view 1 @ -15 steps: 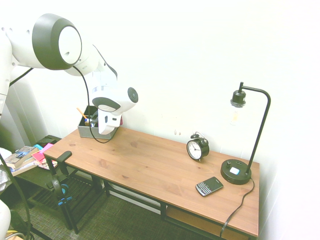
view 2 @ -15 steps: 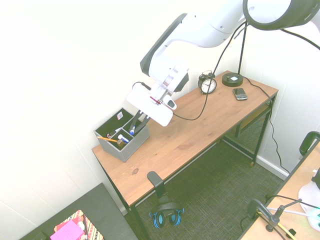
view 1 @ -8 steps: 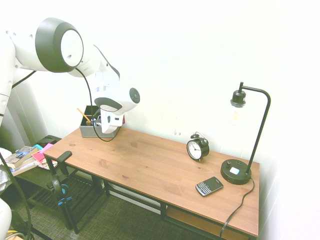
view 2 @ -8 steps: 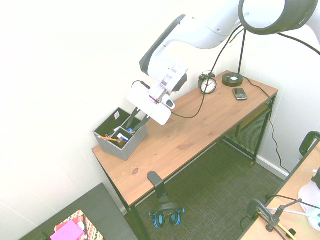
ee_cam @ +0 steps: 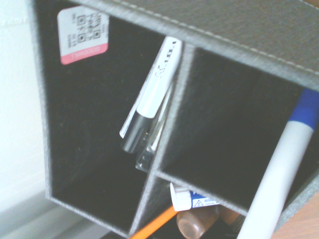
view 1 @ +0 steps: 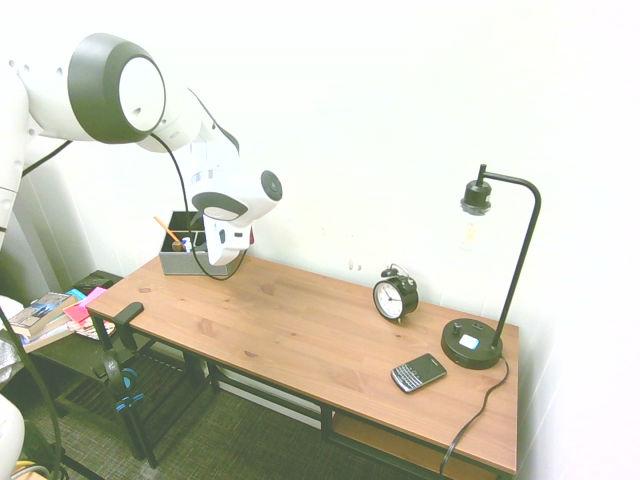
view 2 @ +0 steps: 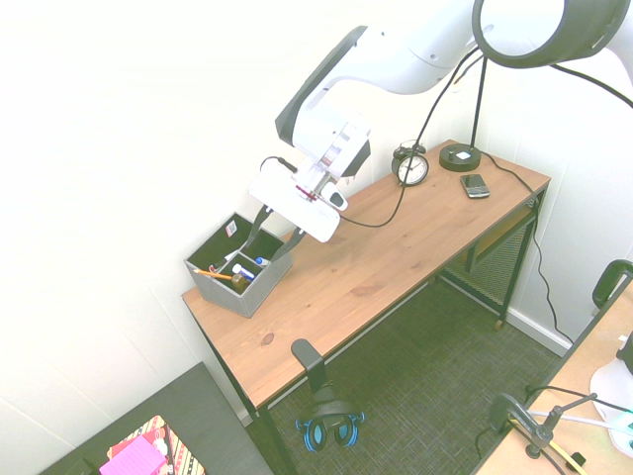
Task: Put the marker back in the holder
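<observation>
Evidently, the brown wooden desk [view 2: 351, 282] carries the grey fabric organiser [view 2: 240, 305], and the two-finger gripper [view 2: 261, 254] reaches down into it, fingers spread well apart, gripping nothing that shows. Between them, the white marker with a blue cap [ee_cam: 281, 174] leans inside the organiser, seemingly released. Best lift straight up, slowly, fingers kept wide, so neither drags marker nor wall.

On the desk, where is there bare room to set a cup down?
Between the grey organiser and the alarm clock, and along the front edge left of the phone. It's crowded around the lamp base.
</observation>
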